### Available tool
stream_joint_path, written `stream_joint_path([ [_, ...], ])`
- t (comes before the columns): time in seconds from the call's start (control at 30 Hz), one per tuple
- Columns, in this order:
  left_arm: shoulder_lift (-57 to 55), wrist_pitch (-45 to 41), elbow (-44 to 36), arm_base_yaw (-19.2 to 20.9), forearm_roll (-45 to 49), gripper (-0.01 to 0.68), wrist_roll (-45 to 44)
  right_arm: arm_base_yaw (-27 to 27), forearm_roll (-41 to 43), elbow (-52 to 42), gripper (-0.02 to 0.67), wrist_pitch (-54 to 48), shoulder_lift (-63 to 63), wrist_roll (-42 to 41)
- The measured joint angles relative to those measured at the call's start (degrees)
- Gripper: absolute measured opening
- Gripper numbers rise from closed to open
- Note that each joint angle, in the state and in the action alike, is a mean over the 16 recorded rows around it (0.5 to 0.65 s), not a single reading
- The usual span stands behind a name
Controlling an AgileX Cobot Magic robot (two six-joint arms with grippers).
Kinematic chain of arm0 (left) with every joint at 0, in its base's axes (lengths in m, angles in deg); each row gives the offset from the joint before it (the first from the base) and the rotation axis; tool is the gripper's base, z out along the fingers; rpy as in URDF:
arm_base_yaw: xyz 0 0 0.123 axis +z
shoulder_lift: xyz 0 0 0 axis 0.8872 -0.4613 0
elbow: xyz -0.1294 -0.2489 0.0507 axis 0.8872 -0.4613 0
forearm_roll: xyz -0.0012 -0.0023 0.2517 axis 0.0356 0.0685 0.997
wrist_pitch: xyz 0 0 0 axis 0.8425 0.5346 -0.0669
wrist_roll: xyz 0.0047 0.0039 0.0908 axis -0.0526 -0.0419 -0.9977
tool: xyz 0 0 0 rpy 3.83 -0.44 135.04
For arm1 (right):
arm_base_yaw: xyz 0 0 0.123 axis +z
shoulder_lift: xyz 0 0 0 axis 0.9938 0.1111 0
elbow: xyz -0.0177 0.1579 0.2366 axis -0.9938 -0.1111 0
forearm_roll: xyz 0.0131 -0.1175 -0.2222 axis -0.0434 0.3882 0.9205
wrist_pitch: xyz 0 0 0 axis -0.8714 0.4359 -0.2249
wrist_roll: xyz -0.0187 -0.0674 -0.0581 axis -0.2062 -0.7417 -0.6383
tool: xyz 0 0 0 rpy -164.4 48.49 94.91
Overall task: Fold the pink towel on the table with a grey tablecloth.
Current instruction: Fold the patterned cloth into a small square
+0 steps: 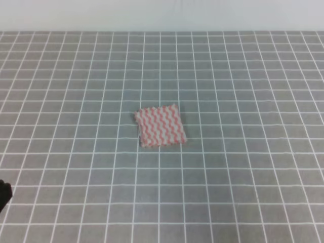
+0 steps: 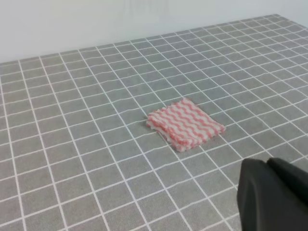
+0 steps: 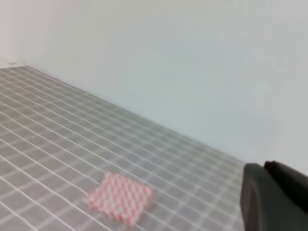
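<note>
The pink towel (image 1: 160, 126) lies flat as a small square near the middle of the table with a grey tablecloth (image 1: 243, 81). It covers about two grid squares each way. In the left wrist view the towel (image 2: 186, 124) shows stacked layers along its near edge. It also shows, blurred, in the right wrist view (image 3: 120, 197). The left gripper (image 2: 267, 163) is a black shape at the bottom right of its view, well short of the towel. A dark bit of the left arm (image 1: 4, 193) shows at the left edge. The right gripper (image 3: 263, 166) hangs high above the table. Neither touches the towel.
A plain white wall (image 1: 162, 15) runs behind the table's far edge. Only the grid-printed cloth surrounds the towel on all sides.
</note>
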Motion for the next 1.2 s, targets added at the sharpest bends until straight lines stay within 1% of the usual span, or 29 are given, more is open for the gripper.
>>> stream_joint_path([
  [0.13,-0.06,0.00,0.00,0.00,0.06,-0.002,0.00,-5.59,2.50,-0.49,-0.017,-3.31,-0.90,4.88],
  [0.27,0.06,-0.08,0.00,0.00,0.14,-0.002,0.01,-13.20,3.82,-0.54,-0.017,-8.01,-2.03,7.88],
  [0.43,0.06,-0.12,0.00,0.00,0.22,-0.002,0.02,-22.86,4.12,-0.53,-0.017,-13.38,-3.26,9.47],
  [0.57,0.19,-0.27,0.01,0.01,0.26,-0.003,0.04,-27.82,4.08,-0.75,-0.017,-15.57,-3.93,9.81],
  [0.73,0.30,-0.35,0.01,0.01,0.28,-0.003,0.05,-30.71,4.23,-1.71,-0.017,-15.54,-4.12,11.25],
  [0.9,0.22,-0.39,0.01,0.01,0.32,-0.003,0.05,-31.09,5.11,-3.58,-0.017,-14.09,-4.71,14.20],
  [1.07,0.20,-0.39,0.01,0.01,0.36,-0.003,0.05,-31.09,8.13,-7.43,-0.017,-11.28,-6.23,19.59],
  [1.2,0.25,-0.43,0.01,0.01,0.43,-0.003,0.06,-31.09,10.78,-12.23,-0.017,-6.12,-8.42,24.87],
])
